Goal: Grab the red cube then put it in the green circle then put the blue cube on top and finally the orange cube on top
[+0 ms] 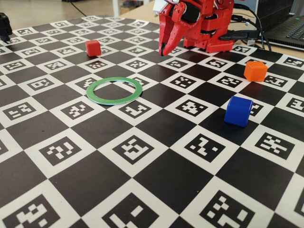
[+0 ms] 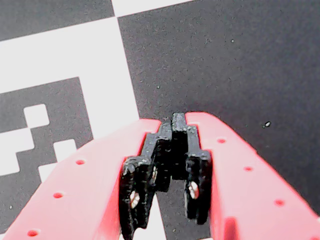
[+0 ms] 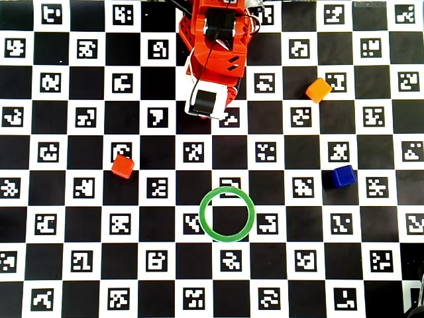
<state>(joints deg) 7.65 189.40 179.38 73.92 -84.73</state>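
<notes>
End effector (image 1: pixel 165 49) sits closed and empty near the arm's base, tips pointing down just above the surface (image 1: pixel 156 180); the wrist view shows its black pads (image 2: pixel 150 175) pressed together over a dark square with nothing between them. This reads as a rest pose, so no step of the task appears started. The red cube (image 3: pixel 122 166) lies to the left in the overhead view, well apart from the green circle (image 3: pixel 227 214), whose open centre is bare. The blue cube (image 3: pixel 343 176) and orange cube (image 3: pixel 318 89) lie to the right, each clear of the other and of the ring. No object stands between the end effector and the red cube, nor between that cube and the ring. A laptop (image 1: pixel 289 28) and cables (image 1: pixel 251 19) sit behind the arm, outside the likely travel path. The jaws would need to open before any grasp.
</notes>
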